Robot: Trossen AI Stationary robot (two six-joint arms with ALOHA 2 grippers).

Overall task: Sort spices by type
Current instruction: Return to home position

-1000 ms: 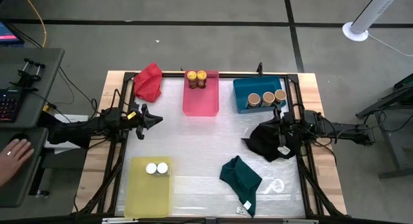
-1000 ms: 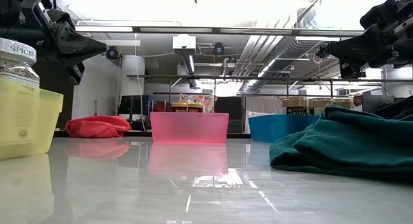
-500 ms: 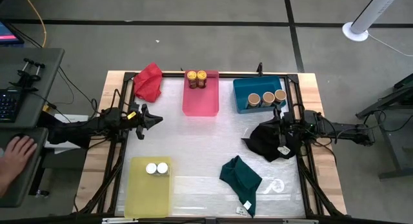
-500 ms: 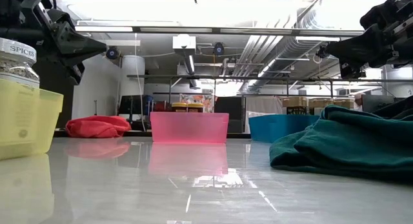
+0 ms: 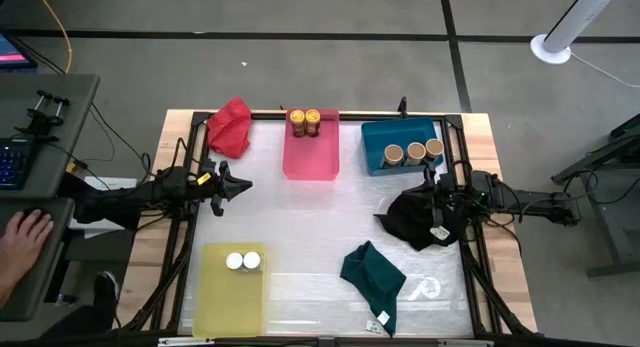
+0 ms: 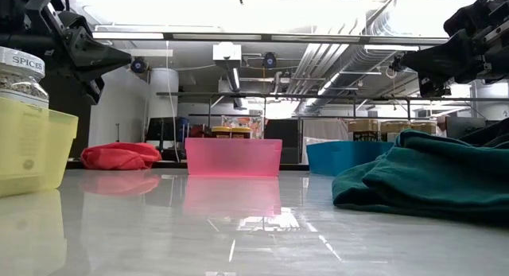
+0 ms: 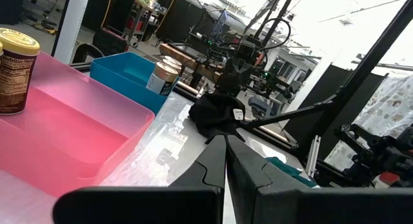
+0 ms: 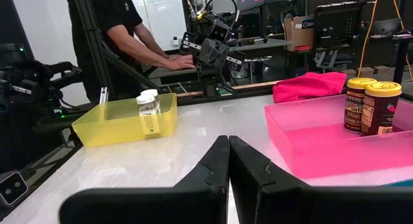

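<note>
Two yellow-lidded jars [image 5: 305,122] stand at the far end of the pink tray [image 5: 311,159]. Three tan-lidded jars [image 5: 414,151] stand in the blue tray [image 5: 380,142]. Two white-lidded jars [image 5: 242,261] stand in the yellow tray [image 5: 232,297]. My left gripper [image 5: 246,185] hovers shut above the table's left side, holding nothing. My right gripper [image 5: 397,208] hovers shut above the right side, over the black cloth [image 5: 420,222]. The wrist views show both pairs of fingers, the left [image 7: 226,161] and the right [image 8: 228,164], closed together and empty.
A red cloth [image 5: 230,126] lies at the far left corner and a teal cloth [image 5: 372,280] near the near edge, right of centre. A person's hand [image 5: 18,232] rests on a desk left of the table. Bare table lies in the middle, between the trays.
</note>
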